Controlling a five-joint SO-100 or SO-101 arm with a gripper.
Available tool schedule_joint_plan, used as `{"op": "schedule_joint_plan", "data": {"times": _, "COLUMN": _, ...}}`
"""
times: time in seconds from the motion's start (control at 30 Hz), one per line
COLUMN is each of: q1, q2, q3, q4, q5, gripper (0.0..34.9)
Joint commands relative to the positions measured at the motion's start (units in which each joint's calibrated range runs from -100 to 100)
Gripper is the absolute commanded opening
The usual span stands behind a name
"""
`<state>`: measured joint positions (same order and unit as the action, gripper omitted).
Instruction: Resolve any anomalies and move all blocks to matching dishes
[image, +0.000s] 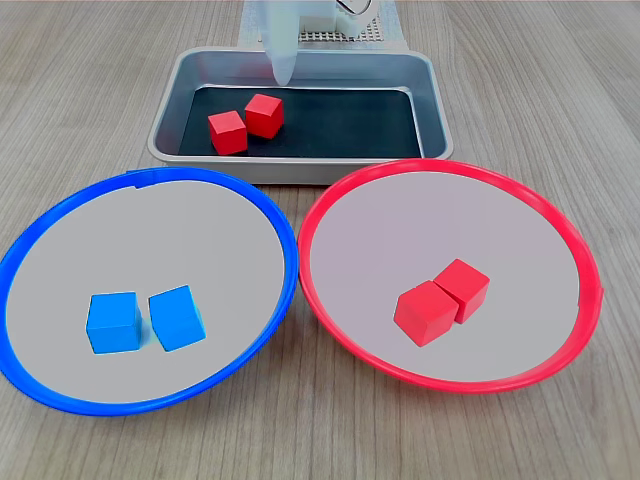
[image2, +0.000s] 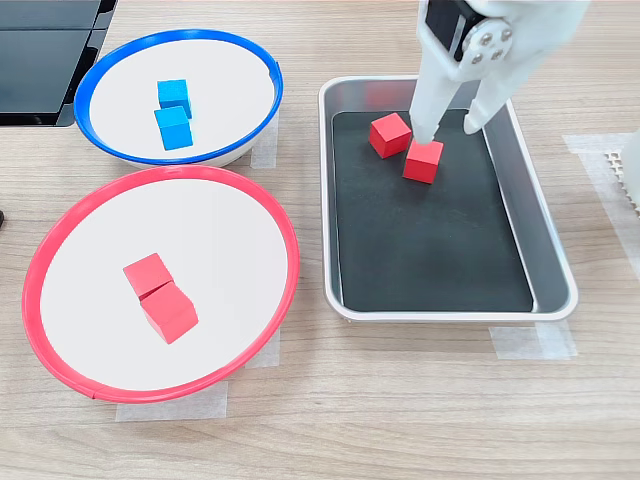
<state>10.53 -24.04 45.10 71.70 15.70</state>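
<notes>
- My gripper (image2: 452, 128) hangs over the far end of the grey tray (image2: 551, 262) in the second exterior view, its two white fingers spread apart and holding nothing. One tip sits just by the red block (image2: 423, 160) below it; the other stands off to the second exterior view's right, so the block is beside the gap rather than inside it.
- A second red block (image2: 390, 135) lies just to that one's left in the second exterior view, close enough that I judge I must place a finger carefully between them.
- These two are the only blocks not yet in a dish, which is why I am at the tray.
- The red-rimmed dish (image: 330, 195) on the first exterior view's right already holds two red blocks (image: 442, 299), touching each other.
- The blue-rimmed dish (image: 60, 215) on the first exterior view's left holds two blue blocks (image: 145, 320), side by side. Colours match in both dishes.
- My next move, as I judge it, is to centre over the nearer red block, close, and carry it to the red-rimmed dish.
</notes>
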Motion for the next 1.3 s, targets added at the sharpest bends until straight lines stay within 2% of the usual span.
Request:
{"op": "schedule_joint_plan", "data": {"times": 0.0, "q1": 0.62, "q2": -1.08, "q3": 1.74, "q4": -1.82, "q5": -4.79, "gripper": 14.5}}
{"op": "schedule_joint_plan", "data": {"times": 0.2, "q1": 1.94, "q2": 4.3, "q3": 1.01, "q4": -3.06, "q5": -8.89, "gripper": 14.4}}
{"op": "schedule_joint_plan", "data": {"times": 0.4, "q1": 1.66, "q2": 10.18, "q3": -3.0, "q4": -4.14, "q5": -9.96, "gripper": 14.4}}
{"op": "schedule_joint_plan", "data": {"times": 0.6, "q1": 1.09, "q2": 14.53, "q3": -7.73, "q4": -3.23, "q5": -10.31, "gripper": 13.7}}
{"op": "schedule_joint_plan", "data": {"times": 0.9, "q1": 3.73, "q2": 17.52, "q3": -6.55, "q4": -5.13, "q5": -8.25, "gripper": 14.5}}
{"op": "schedule_joint_plan", "data": {"times": 1.0, "q1": 3.63, "q2": 17.69, "q3": -5.45, "q4": -6.36, "q5": -7.72, "gripper": 12.3}}
{"op": "schedule_joint_plan", "data": {"times": 1.07, "q1": 3.45, "q2": 17.77, "q3": -5.0, "q4": -7.6, "q5": -7.33, "gripper": 6.6}}
{"op": "schedule_joint_plan", "data": {"times": 1.17, "q1": 2.13, "q2": 17.86, "q3": -5.91, "q4": -8.26, "q5": -6.3, "gripper": 0.3}}
{"op": "schedule_joint_plan", "data": {"times": 1.27, "q1": -1.35, "q2": 15.9, "q3": -9.73, "q4": -6.36, "q5": -5.81, "gripper": 0.1}}
